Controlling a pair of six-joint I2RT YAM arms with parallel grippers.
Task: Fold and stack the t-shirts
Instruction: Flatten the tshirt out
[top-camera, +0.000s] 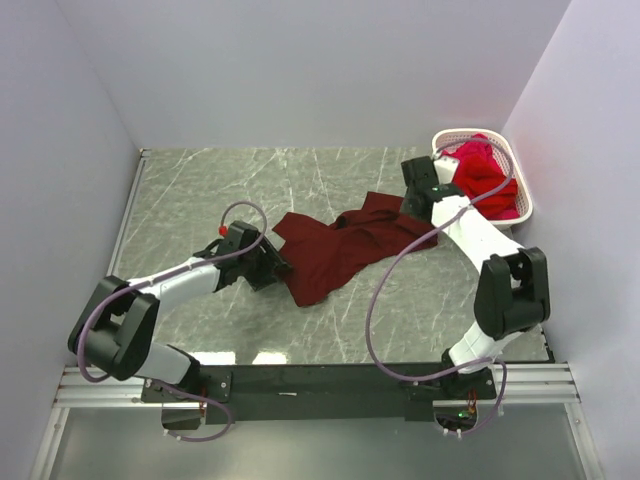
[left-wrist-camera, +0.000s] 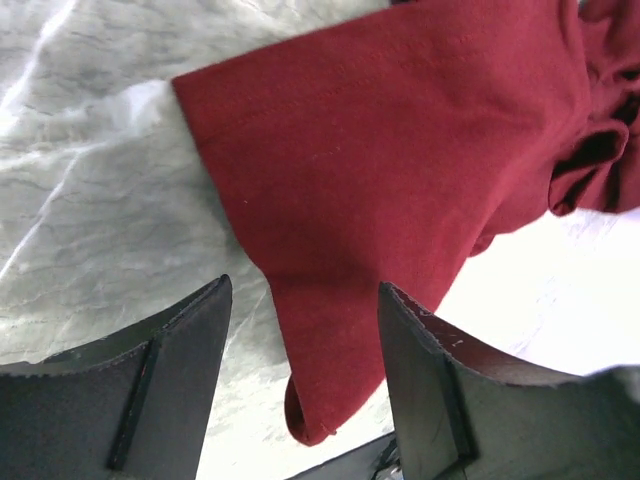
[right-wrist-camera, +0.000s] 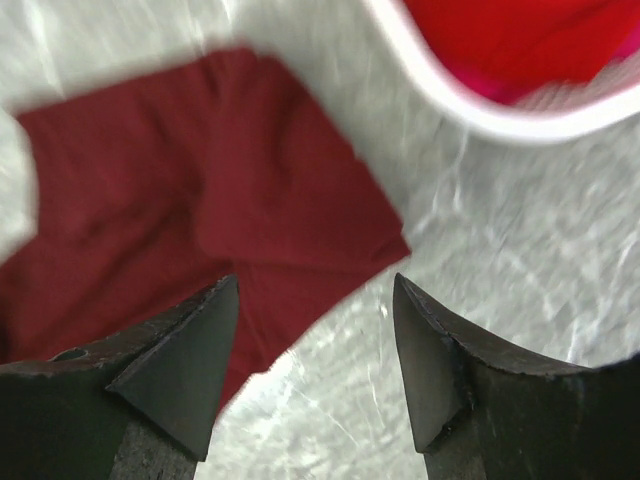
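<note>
Lying crumpled across the middle of the grey marble-patterned table (top-camera: 250, 180), the dark maroon t-shirt (top-camera: 335, 252) runs slantwise from just beside the left gripper (top-camera: 277, 268) to the right gripper (top-camera: 414, 203). Its near-left part is fairly flat, and its far-right part is bunched into folds.

In the left wrist view the left gripper (left-wrist-camera: 305, 385) has its 2 black fingers (left-wrist-camera: 170, 390) spread apart with nothing clamped. A flat flap of the maroon t-shirt (left-wrist-camera: 400, 170) lies on the table below, and its narrow, slightly curled end reaches into the gap between them. Whether the fingers touch the cloth cannot be told.

The right wrist view is blurred. The right gripper (right-wrist-camera: 315, 365) also has its fingers (right-wrist-camera: 180, 370) apart and empty, above a corner of the maroon t-shirt (right-wrist-camera: 200, 210) where the cloth ends and bare table shows.

Just beyond that corner curves the rim of the white plastic basket (right-wrist-camera: 470, 110), which stands in the far right corner of the table against the wall (top-camera: 447, 133). Brighter crimson t-shirts (top-camera: 485, 180) are heaped in it, unfolded, with a pinkish one showing at the rim (right-wrist-camera: 520, 35).
</note>
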